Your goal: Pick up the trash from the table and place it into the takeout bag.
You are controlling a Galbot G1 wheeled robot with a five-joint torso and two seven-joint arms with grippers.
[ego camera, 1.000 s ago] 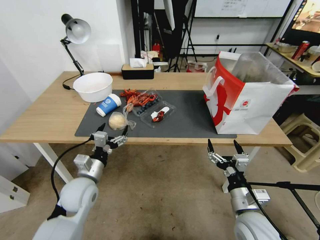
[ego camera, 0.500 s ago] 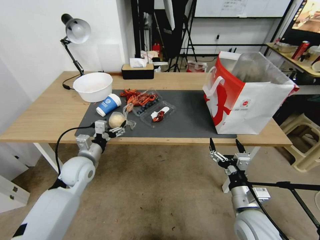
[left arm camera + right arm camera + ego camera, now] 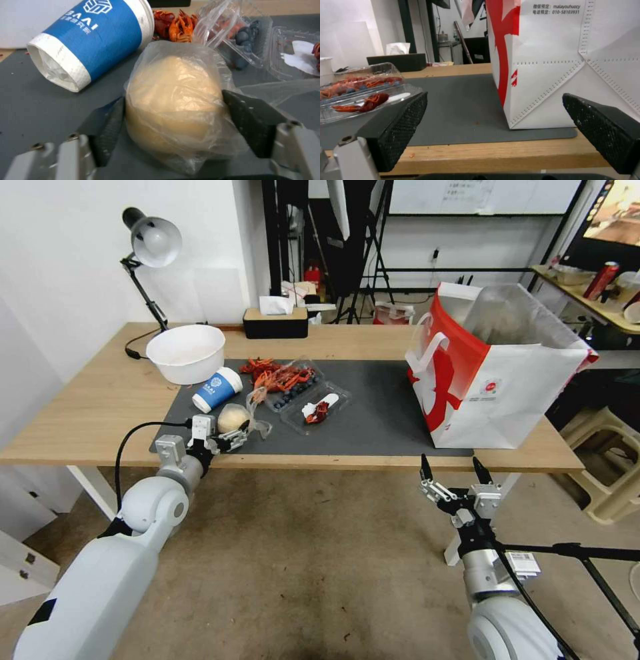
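A bun in a clear bag (image 3: 233, 417) (image 3: 173, 82) lies near the front edge of the dark mat (image 3: 380, 407) on the table (image 3: 87, 407). My left gripper (image 3: 222, 428) (image 3: 173, 107) is open, with one finger on each side of the bun, close against the plastic. A blue-and-white paper cup (image 3: 217, 389) (image 3: 96, 37) lies on its side just beyond it. Behind are a white bowl (image 3: 185, 352), red crayfish shells (image 3: 277, 373) and clear trays (image 3: 317, 407). The takeout bag (image 3: 497, 373) (image 3: 553, 62) stands open at the right. My right gripper (image 3: 453, 470) (image 3: 493, 107) hangs open above table height, just in front of the table's front edge.
A desk lamp (image 3: 152, 243) stands at the table's back left and a tissue box (image 3: 275, 321) at the back edge. A beige stool (image 3: 610, 460) sits right of the table. A black tripod leg (image 3: 587, 553) runs along the floor beside my right arm.
My left arm has reached forward over the table edge, bringing its open fingers around the bun. The right gripper has shifted slightly.
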